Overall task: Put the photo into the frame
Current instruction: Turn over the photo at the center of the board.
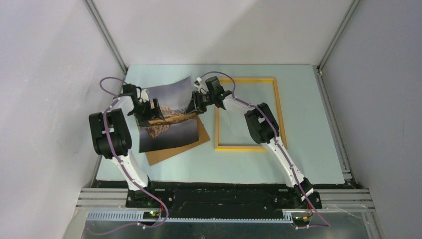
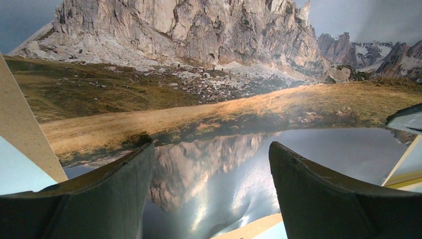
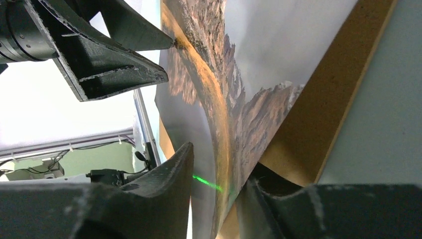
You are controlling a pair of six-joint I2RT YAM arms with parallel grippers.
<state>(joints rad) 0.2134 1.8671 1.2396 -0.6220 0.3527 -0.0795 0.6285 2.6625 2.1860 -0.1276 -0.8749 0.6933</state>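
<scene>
The photo (image 1: 166, 119), a mountain mirrored in a lake, lies at the table's left on a brown backing board (image 1: 174, 149), with its right edge curled upward. My left gripper (image 1: 152, 110) is open, and its fingertips are at the print's left part. The wrist view shows this gripper (image 2: 211, 147) with nothing between its fingers. My right gripper (image 1: 196, 103) straddles the raised right edge of the photo (image 3: 219, 99). One finger is behind the sheet. The other stands a small gap off its face, so the right gripper (image 3: 221, 164) is open. The yellow-orange frame (image 1: 239, 148) lies flat to the right.
The backing board (image 3: 318, 114) sticks out beneath the photo toward the frame. The left gripper's fingers (image 3: 124, 74) are well apart from my right gripper. White walls and metal rails enclose the pale blue table (image 1: 308, 149).
</scene>
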